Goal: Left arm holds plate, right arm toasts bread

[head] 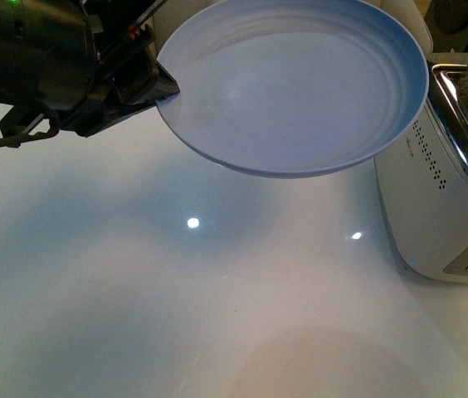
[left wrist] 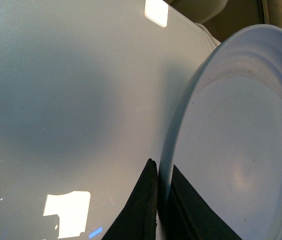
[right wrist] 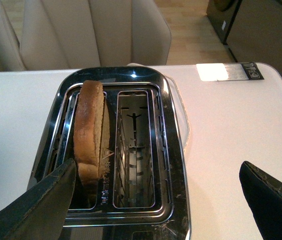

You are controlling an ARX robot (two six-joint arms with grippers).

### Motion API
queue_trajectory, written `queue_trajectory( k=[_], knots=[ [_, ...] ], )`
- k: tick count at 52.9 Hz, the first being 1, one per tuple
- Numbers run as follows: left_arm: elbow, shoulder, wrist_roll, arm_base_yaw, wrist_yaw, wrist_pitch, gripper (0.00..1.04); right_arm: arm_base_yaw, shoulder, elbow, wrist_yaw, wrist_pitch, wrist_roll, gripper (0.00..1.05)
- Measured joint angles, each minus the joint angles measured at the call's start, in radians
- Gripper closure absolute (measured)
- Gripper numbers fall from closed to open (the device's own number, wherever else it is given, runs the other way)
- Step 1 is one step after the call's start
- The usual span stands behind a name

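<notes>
**Front view: plate held aloft, bread in the toaster**

You have the left claw (head: 166, 91) clamped on the rim of the plate (head: 300, 91), which hangs above the white table (head: 134, 290), just beside the toaster (head: 433, 191). In the right wrist view, your right claw (right wrist: 157, 165) hovers over the toaster with its fingers wide apart. The bread (right wrist: 88, 127) stands upright in one of the two slots.

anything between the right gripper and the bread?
Nothing in the way. In the right wrist view the open right gripper hangs over the toaster. The bread stands in one slot close to one finger, and the other slot is empty.
</notes>
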Motion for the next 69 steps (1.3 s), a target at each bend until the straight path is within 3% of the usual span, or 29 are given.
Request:
queue_trajectory(
  k=[4,10,14,32,35,39,69],
  knots=[
    [0.0,0.0,0.0,0.0,0.001,0.0,1.02,-0.002,0.013,-0.011,-0.021,0.032,0.01,0.1],
    [0.0,-0.001,0.0,0.0,0.0,0.0,1.02,0.002,0.077,-0.123,-0.105,0.397,0.025,0.27],
    [0.001,-0.002,0.0,0.0,-0.001,0.0,1.02,0.016,0.06,-0.179,-0.105,0.504,0.027,0.37],
    [0.002,-0.003,-0.002,0.0,0.0,0.0,1.02,0.082,-0.243,-0.324,-0.039,0.381,0.031,1.02],
    [0.002,-0.003,-0.002,0.0,0.0,0.0,1.02,0.124,-0.302,-0.34,0.024,0.339,0.034,1.03],
    [0.002,-0.003,-0.002,0.0,0.0,0.0,1.02,0.156,-0.368,-0.357,0.028,0.29,0.034,1.03],
    [0.002,-0.003,-0.002,0.0,0.0,0.0,1.02,0.161,-0.771,-0.392,0.037,-0.055,0.035,1.03]
  ],
)
